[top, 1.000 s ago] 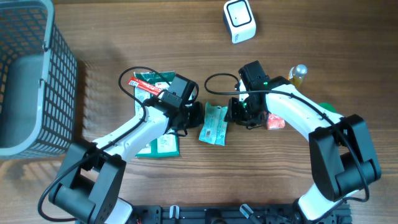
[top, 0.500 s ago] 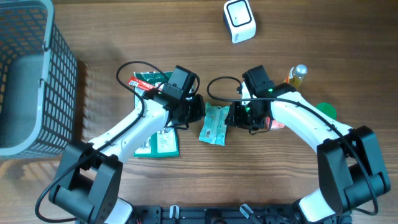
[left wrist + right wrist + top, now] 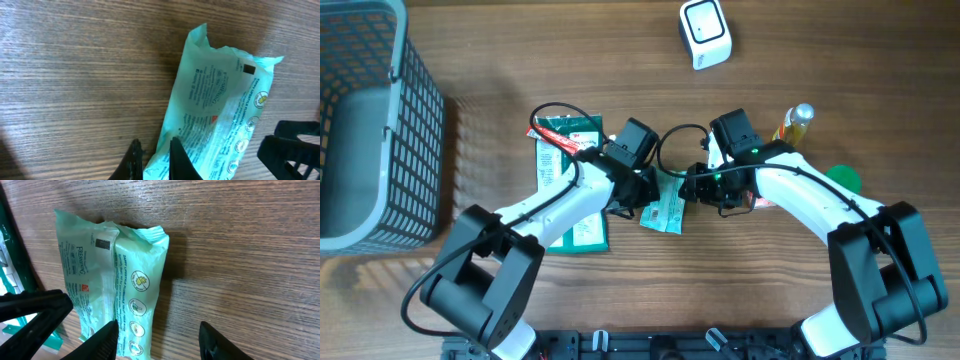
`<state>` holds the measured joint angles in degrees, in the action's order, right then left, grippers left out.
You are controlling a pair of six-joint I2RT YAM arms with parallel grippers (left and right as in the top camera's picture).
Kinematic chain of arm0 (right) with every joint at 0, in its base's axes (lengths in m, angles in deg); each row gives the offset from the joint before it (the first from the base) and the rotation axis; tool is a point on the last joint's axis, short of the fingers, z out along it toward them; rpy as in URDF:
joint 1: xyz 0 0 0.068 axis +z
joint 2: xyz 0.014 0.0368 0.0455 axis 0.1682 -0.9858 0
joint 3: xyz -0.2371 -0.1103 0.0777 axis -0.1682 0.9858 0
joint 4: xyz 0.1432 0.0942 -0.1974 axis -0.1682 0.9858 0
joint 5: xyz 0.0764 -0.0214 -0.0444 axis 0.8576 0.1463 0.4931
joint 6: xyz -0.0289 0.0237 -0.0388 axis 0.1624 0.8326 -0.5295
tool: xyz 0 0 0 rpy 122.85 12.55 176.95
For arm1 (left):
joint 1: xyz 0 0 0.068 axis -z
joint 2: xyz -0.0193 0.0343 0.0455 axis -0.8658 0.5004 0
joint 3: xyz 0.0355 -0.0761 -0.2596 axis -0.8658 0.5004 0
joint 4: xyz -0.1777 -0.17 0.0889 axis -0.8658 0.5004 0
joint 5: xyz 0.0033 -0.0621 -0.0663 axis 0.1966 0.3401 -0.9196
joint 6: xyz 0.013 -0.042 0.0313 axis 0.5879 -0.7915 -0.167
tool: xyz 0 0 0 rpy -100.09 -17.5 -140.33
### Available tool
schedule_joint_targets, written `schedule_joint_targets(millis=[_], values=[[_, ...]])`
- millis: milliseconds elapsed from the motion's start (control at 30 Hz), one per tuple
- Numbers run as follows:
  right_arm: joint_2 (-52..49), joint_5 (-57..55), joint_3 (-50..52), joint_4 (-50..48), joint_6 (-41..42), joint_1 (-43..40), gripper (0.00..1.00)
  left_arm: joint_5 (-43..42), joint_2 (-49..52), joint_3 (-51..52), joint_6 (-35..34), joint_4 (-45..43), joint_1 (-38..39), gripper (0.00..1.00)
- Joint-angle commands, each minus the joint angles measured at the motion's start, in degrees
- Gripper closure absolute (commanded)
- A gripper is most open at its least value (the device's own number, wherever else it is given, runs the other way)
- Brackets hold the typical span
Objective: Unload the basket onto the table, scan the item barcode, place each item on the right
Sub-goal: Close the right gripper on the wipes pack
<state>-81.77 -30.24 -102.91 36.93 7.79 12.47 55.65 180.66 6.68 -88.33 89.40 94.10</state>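
One tabletop (image 3: 820, 60) carries everything: basket (image 3: 370, 130) at its left edge, pouch (image 3: 665, 205) flat at its middle, scanner (image 3: 704, 33) by the far edge. We judge the pickup is in hand; next the pouch must be lifted and its barcode turned to the scanner. Our left hand (image 3: 154, 161) looks shut over the pouch's rim, empty; our right hand (image 3: 159, 337) stands partly open, holding nothing.
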Motion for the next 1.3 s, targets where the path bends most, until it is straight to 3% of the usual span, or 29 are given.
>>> schedule_joint_targets(millis=[0, 700, 900, 1067, 1267], values=[[0.74, 0.66, 0.5, -0.39, 0.09, 0.2, 0.48, 2.8, 0.85, -0.57, -0.55, -0.63, 0.55, 0.9], [0.76, -0.39, 0.52, 1.51, -0.02, 0.13, 0.42, 2.27, 0.85, -0.57, -0.55, -2.97, 3.13, 0.95], [0.76, 0.26, 0.5, -0.15, 0.22, -0.42, 0.43, 0.52, -1.73, -0.7, -0.42, -1.33, -2.14, 0.96], [0.76, 5.2, 0.5, -3.63, -0.02, -3.63, 0.43, -14.1, -2.93, -0.68, 0.96, -0.87, -8.87, 0.96], [0.74, 5.88, 0.52, -2.32, 0.0, -3.85, 0.44, -16.39, 0.31, -0.57, 0.98, -0.76, -8.96, 0.96]])
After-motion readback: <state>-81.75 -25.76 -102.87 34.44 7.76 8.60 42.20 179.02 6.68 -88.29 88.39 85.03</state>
